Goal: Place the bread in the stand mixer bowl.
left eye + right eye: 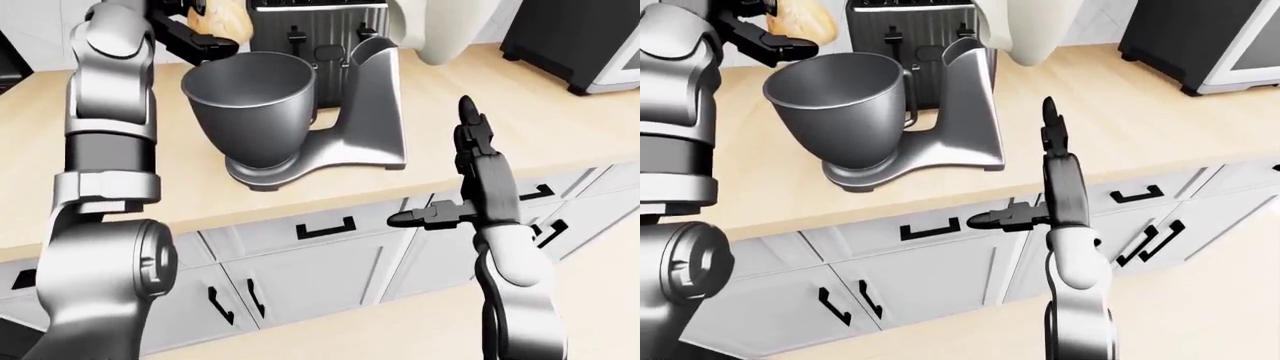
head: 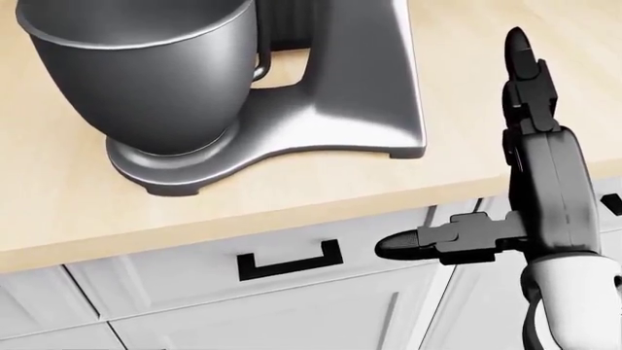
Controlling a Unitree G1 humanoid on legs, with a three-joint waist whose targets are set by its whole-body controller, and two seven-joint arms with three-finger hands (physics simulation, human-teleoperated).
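The bread (image 1: 805, 19) sits at the upper left of the right-eye view, gripped in the left hand (image 1: 765, 34), whose dark fingers close round its lower side. It hangs just above and a bit left of the bowl (image 1: 250, 101) rim, not yet inside. Prob. held high like that so it clears the rim before a drop; judging by the eye views it needs a small shift toward the bowl's centre first, else it could catch the edge and fall onto the counter (image 2: 58, 211).

The left arm (image 1: 110, 112) rises as a tall column along the left of the left-eye view, elbow up, which puts the hand over the bowl from above.

The right hand (image 2: 530, 138) holds nothing: two fingers point straight up the frame, the thumb sticks out to the left, fully spread. It hovers right of the mixer (image 2: 350, 95), over the counter edge and the cabinets (image 1: 320, 262). Looks parked out of the way.

The mixer head is tilted up at the top of the eye views, leaving the bowl mouth clear.

Count: 1 bread, 1 bowl, 1 mixer, 2 hands. Also 1 toaster (image 1: 905, 34) behind the mixer and 1 dark appliance (image 1: 575, 41) at upper right, type unclear. Bowl interior looks empty as far as visible.
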